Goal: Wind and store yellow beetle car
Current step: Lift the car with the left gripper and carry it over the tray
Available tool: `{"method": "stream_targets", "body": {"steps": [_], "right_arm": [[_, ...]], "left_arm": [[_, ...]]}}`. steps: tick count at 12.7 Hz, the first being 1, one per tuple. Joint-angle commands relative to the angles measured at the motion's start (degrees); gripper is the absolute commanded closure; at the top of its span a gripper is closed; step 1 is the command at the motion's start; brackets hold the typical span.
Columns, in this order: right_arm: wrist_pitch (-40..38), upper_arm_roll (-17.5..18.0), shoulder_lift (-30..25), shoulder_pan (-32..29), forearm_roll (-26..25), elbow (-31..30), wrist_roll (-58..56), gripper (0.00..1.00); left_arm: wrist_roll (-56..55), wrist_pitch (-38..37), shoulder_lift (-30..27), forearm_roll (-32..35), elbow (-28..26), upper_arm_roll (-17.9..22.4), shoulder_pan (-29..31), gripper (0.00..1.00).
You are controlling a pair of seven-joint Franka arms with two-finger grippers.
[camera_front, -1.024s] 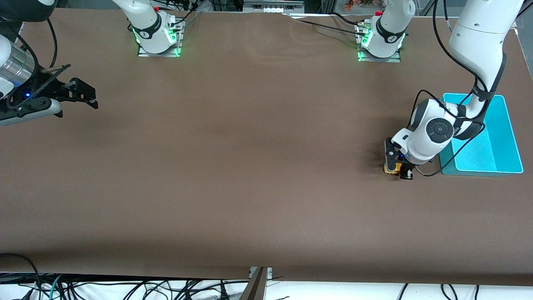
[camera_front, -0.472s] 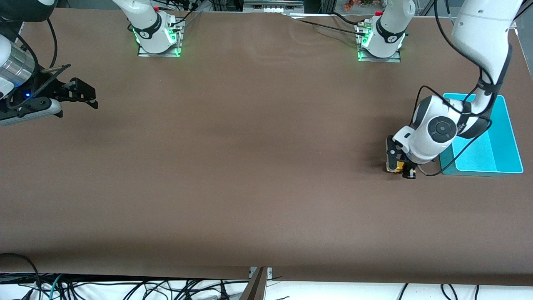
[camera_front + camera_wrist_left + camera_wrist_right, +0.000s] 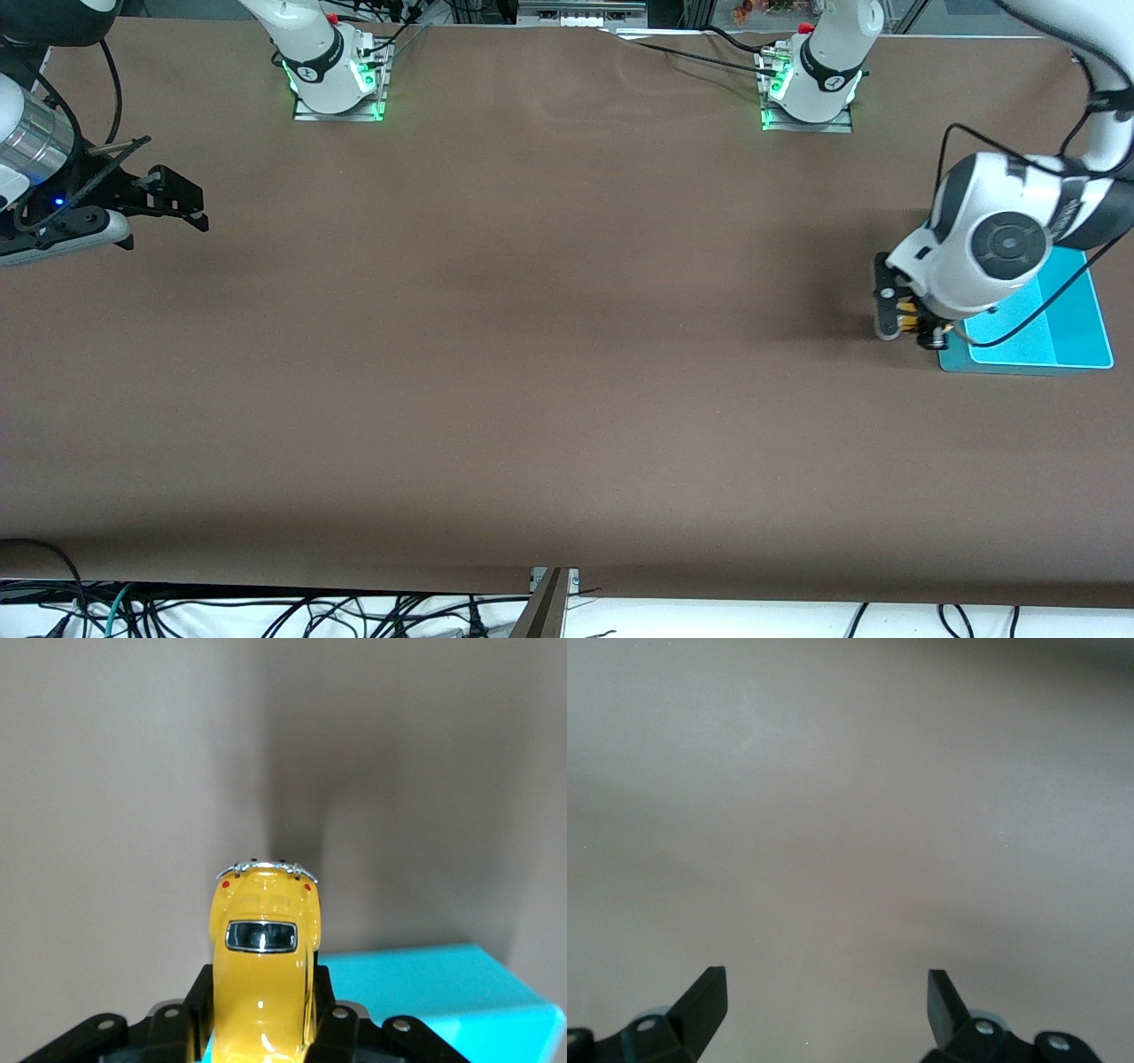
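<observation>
The left gripper, raised over the brown table beside a teal bin, has its jaws clamped on the yellow beetle car, while the right gripper waits with jaws spread wide and empty at the right arm's end of the table.

Even overhead light falls on the brown counter, which shows no glare, only faint paler and darker bands. A soft, blurred shadow lies on it beside the left claw. Green lamps glow at both arm bases. The front view is sharp. In the left wrist view the car carries small highlights on its roof and a broad dark shadow crosses the counter. The right wrist view looks soft and dimmer toward its corners.
</observation>
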Motion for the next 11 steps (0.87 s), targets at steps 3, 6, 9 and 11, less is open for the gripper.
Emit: {"method": "stream_targets", "body": {"steps": [3, 6, 9, 11], "right_arm": [[-0.1, -0.3, -0.3, 0.3, 0.3, 0.0, 0.3, 0.0], [-0.1, -0.4, -0.3, 0.3, 0.3, 0.0, 0.3, 0.0], [0.1, -0.3, -0.3, 0.3, 0.3, 0.0, 0.3, 0.0], [0.1, -0.3, -0.3, 0.3, 0.3, 0.0, 0.3, 0.0]], "left_arm": [[17.3, 1.9, 0.4, 0.2, -1.0, -0.4, 18.0, 0.91], [22.4, 9.6, 4.0, 0.8, -2.6, -0.4, 23.8, 0.91], [22.7, 15.2, 6.6, 0.8, -4.5, -0.5, 26.8, 0.9], [23.4, 20.3, 9.7, 0.8, -5.4, -0.5, 28.9, 0.89]]}}
